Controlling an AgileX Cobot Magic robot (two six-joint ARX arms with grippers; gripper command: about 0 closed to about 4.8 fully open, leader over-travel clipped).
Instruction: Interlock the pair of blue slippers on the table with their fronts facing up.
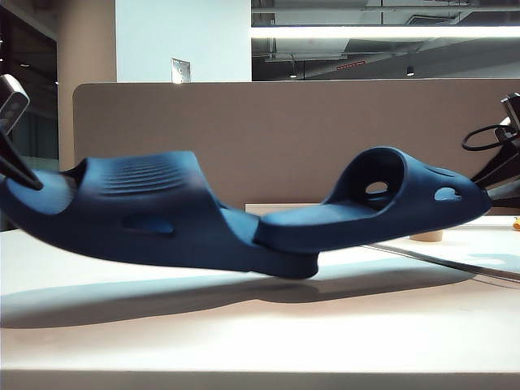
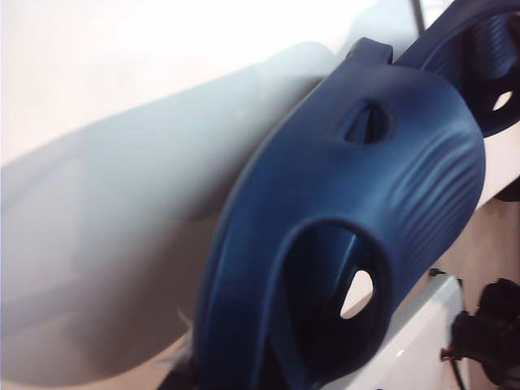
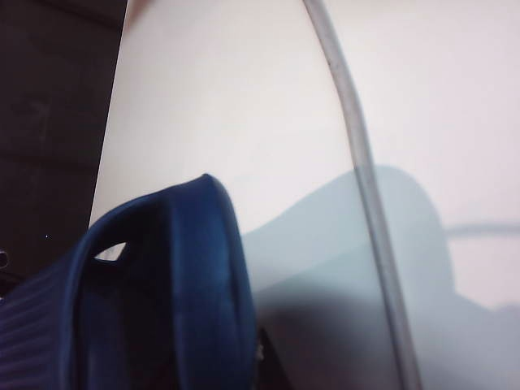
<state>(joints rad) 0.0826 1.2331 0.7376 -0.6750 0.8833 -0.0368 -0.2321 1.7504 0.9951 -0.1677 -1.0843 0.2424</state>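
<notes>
Both blue slippers hang above the white table [image 1: 244,341], casting a long shadow on it. The left slipper [image 1: 154,211] is blurred, its ribbed strap facing the camera. My left gripper [image 1: 18,166] is shut on its far left end. The right slipper [image 1: 390,203] lies strap up, held at its right tip by my right gripper [image 1: 500,175]. Their inner ends overlap near the middle. The left wrist view is filled by the held slipper [image 2: 341,211], with the other one [image 2: 491,49] beyond; the jaws are hidden. In the right wrist view the slipper [image 3: 162,284] covers the jaws.
A grey-brown partition panel [image 1: 284,122] runs along the back of the table. A thin grey strip [image 1: 455,264] lies on the table at the right, with a small beige round object [image 1: 426,236] behind it. The table edge [image 3: 114,146] borders dark floor.
</notes>
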